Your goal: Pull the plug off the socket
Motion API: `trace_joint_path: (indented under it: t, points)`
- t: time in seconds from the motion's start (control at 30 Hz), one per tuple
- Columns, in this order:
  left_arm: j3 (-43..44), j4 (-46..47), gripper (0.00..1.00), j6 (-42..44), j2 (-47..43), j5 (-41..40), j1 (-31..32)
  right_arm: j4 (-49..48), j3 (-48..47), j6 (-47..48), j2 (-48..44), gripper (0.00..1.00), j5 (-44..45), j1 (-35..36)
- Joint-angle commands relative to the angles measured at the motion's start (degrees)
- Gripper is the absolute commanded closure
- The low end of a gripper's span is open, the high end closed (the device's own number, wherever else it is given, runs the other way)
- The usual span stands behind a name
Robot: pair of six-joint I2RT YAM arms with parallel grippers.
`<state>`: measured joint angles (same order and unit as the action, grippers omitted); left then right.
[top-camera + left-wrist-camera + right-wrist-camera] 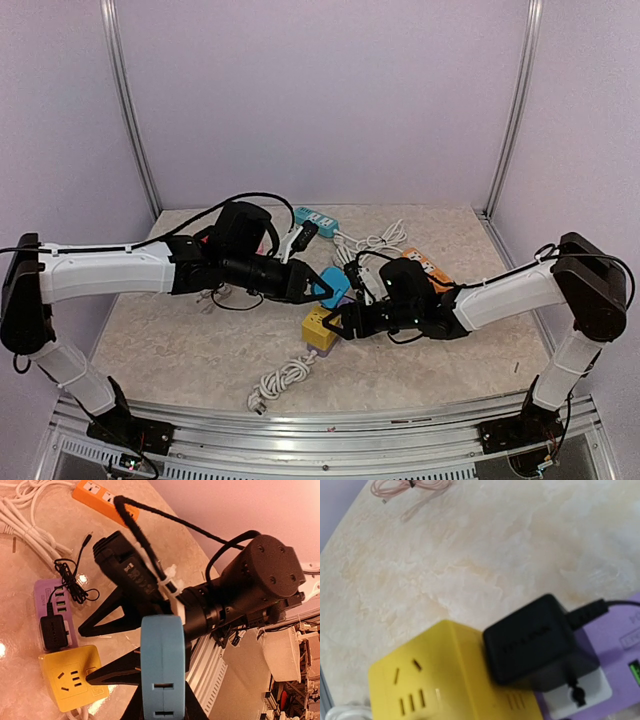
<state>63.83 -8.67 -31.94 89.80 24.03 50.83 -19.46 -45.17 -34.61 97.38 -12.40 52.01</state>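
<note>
Black plug (527,640) seated in purple socket strip (615,655) on the worktop (470,555), yellow socket cube (445,675) just beside at its seven o'clock, right gripper (83,655) with jaws apart above the cube, contact not determinable, left gripper (162,707) clamped on blue socket (162,650).

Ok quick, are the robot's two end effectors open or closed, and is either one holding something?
Left end effector: closed, holding the blue socket block.
Right end effector: open, holding nothing.
</note>
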Motion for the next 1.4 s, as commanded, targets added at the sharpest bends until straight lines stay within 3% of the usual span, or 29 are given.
trace_joint_path:
  t: [0.0,0.27,0.67,1.0,1.37]
  points:
    - [-1.08,5.57,1.0,-1.12,-1.3,3.99,-0.12,11.72,2.52,1.04,4.01,0.35,4.8,0.46]
    - [-2.75,4.31,1.0,0.28,-5.07,2.74,-1.96,13.23,0.78,3.46,0.5,0.34,5.23,0.51]
    - [-7.93,2.14,1.0,6.86,-13.79,7.22,-4.93,19.1,-6.59,10.98,-10.87,0.33,3.3,0.5]
    - [-10.94,-1.88,0.98,17.55,-18.46,10.48,-3.89,21.59,-5.26,19.74,-24.91,0.32,-5.52,0.47]
    - [-9.7,-0.76,0.93,24.76,-16.44,9.9,2.53,13.38,-5.0,13.85,-23.4,0.46,-24.73,0.59]
